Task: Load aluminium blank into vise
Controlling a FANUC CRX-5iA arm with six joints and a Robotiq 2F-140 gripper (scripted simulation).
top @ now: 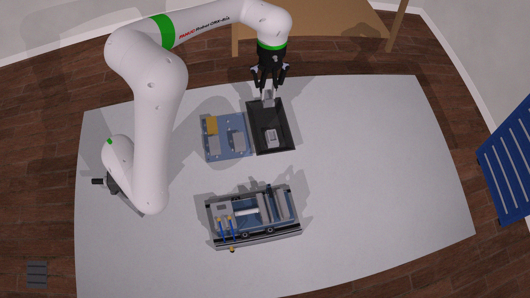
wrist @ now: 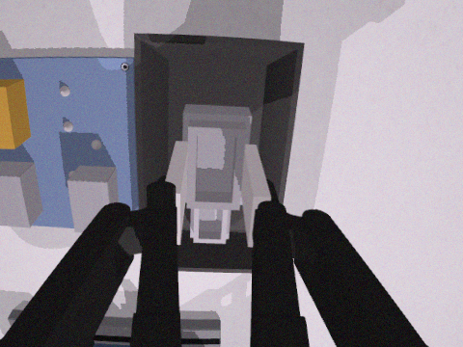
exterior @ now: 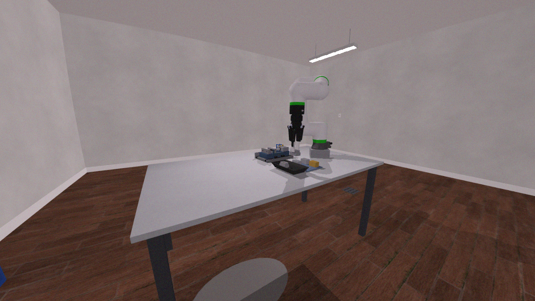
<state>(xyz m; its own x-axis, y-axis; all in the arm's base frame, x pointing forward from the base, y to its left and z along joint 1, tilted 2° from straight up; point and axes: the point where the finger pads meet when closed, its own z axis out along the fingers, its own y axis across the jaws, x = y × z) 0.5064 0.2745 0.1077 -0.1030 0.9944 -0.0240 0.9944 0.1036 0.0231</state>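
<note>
My gripper [top: 268,90] is shut on a finished part [top: 268,100], a light grey block with a pocket, and holds it in the air over the black outfeed tray [top: 269,126]. In the wrist view the held part [wrist: 215,200] sits between the fingers above the tray. A second finished part [top: 271,138] lies flat in the tray, pocket up, at the end nearer the vise. The blue infeed plate [top: 226,136] holds a brass blank [top: 211,125] and two aluminium blanks [top: 215,144] [top: 239,141]. The vise [top: 254,215] stands open, and its opening [top: 273,209] is empty.
The infeed plate and the tray stand side by side. The vise's blue hoses [top: 226,229] are at its left end. The arm's base [top: 118,174] stands at the table's left. A blue rack [top: 507,163] is off the table's right edge.
</note>
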